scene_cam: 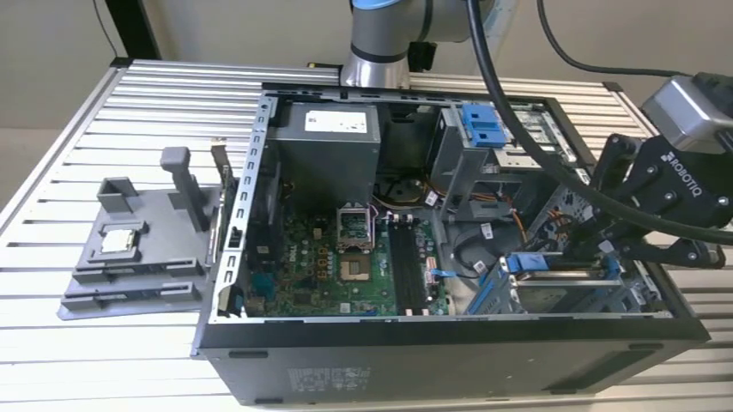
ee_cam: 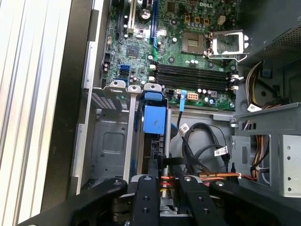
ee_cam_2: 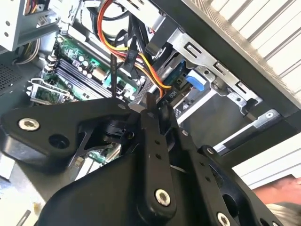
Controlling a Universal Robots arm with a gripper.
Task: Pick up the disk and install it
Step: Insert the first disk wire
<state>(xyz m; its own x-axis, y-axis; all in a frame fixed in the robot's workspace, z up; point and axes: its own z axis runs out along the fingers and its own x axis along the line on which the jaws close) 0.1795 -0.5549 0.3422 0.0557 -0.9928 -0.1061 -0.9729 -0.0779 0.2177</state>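
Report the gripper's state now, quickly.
Gripper: closed; it hangs over the disk's blue bracket in the drive cage.

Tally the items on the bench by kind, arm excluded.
PC case: 1
Grey fixture: 1
Chip (on the fixture): 1
Total: 3

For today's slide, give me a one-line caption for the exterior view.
Robot gripper poised at the drive cage of an open computer case on a slatted table.
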